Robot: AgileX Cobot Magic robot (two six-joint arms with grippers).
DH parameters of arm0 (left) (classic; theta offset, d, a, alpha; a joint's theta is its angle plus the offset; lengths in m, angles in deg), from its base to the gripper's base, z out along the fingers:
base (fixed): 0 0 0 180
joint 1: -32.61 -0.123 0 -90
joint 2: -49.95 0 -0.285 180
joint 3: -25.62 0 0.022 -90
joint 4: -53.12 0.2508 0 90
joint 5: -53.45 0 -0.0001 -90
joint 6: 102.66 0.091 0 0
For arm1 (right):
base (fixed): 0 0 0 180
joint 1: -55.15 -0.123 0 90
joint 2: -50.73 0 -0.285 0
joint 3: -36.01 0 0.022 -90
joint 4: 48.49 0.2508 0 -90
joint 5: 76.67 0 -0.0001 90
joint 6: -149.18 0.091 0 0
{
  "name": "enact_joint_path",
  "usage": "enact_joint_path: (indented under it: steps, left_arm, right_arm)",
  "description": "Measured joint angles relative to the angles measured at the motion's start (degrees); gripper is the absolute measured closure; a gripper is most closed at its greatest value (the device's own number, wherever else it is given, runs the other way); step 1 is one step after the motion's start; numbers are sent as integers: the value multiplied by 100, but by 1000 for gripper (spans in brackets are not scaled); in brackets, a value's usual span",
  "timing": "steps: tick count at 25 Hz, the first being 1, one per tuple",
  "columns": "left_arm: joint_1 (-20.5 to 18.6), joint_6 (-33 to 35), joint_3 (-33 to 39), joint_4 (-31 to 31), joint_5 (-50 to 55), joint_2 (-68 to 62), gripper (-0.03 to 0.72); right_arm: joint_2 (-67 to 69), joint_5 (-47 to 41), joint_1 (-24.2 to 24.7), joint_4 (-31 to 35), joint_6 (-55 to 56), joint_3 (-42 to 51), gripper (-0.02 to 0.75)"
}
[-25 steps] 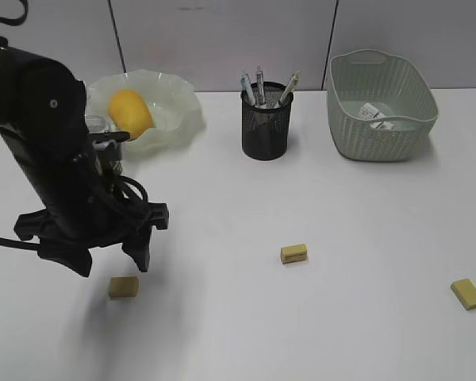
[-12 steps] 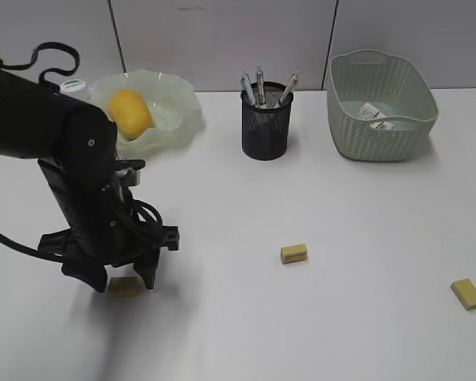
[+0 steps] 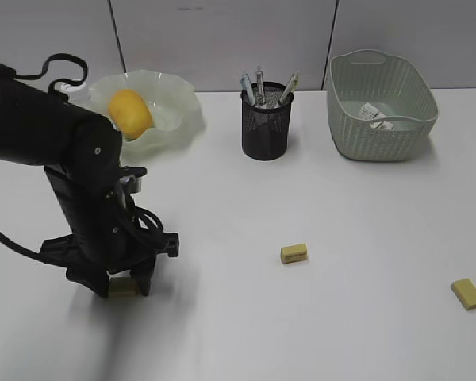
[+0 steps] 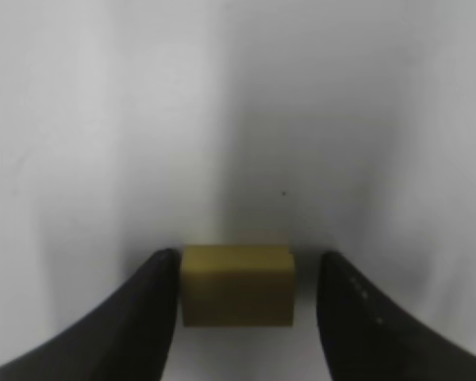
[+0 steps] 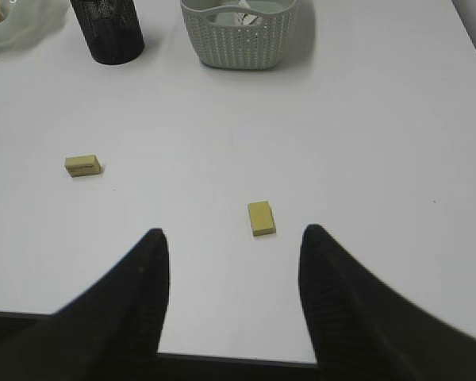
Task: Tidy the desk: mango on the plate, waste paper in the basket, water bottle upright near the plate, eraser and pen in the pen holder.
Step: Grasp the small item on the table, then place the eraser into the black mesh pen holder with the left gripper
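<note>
the left gripper (image 4: 238, 317) stands low over the desk (image 3: 341, 317) at near left, fingers apart, straddling an eraser (image 4: 237, 284). the right gripper (image 5: 232, 305) hangs open at the near edge. further erasers lie mid-desk (image 3: 293, 253) and near right (image 3: 467, 294). far: mango (image 3: 130, 113) on plate (image 3: 178, 99), pen holder (image 3: 266, 121), waste paper (image 3: 374, 115) in basket (image 3: 382, 139).

At your nine o'clock a mustard-yellow eraser (image 4: 237, 286) sits between the black fingers (image 4: 139, 317). Two more erasers, one (image 3: 293, 253) and another (image 3: 467, 294), show the same tan yellow on the plain white desk (image 3: 341, 206). Towards twelve o'clock you have the black mesh pen holder (image 3: 266, 121), the yellow-orange mango (image 3: 130, 113) in the translucent pale-green plate (image 3: 170, 99), and at two o'clock the grey-green woven-look basket (image 3: 381, 95).
</note>
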Motion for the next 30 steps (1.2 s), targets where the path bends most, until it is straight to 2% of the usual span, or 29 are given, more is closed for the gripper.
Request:
enact_joint_path:
  steps: [4,12,17,22,26,30]
  left_arm:
    - [0,-5,0,41,72,0,387]
    - [58,81,0,163,89,17,390]
    - [192,386,-12,236,-172,454,390]
    - [198,686,-454,266,-451,956,390]
    - [198,918,-936,330,-1060,1040,390]
    - [198,981,-1234,572,-2299,1046,390]
  right_arm:
    - [0,0,0,0,0,0,316]
    - [0,4,0,0,0,0,316]
    - [0,4,0,0,0,0,316]
    - [0,4,0,0,0,0,316]
    - [0,4,0,0,0,0,316]
    - [0,4,0,0,0,0,316]
